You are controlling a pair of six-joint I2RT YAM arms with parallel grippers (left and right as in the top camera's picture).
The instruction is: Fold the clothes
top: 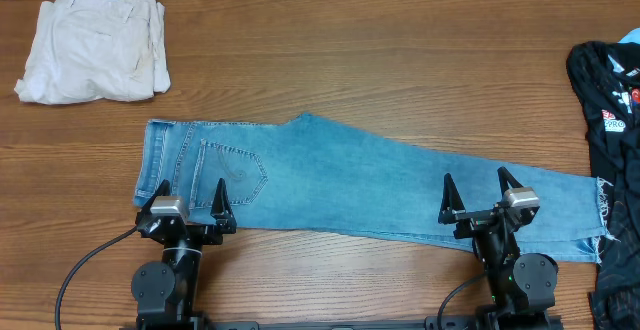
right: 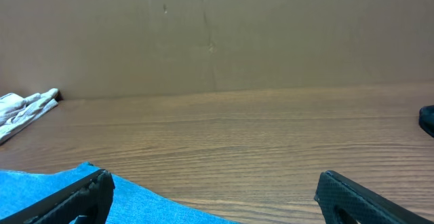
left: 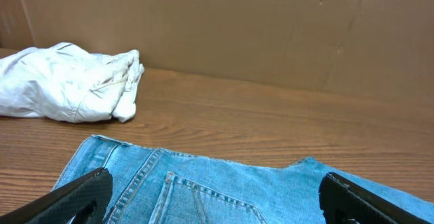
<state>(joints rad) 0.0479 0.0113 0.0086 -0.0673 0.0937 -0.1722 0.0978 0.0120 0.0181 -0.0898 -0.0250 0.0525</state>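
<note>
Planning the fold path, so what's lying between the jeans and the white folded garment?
Nothing, just bare wooden table between the jeans and the white folded garment. The overhead view shows it best; the left wrist view agrees.

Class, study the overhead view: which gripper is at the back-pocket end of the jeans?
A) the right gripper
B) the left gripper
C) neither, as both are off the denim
B: the left gripper is open over the jeans beside the stitched back pocket, while the right gripper is nearer the frayed hems.
</note>
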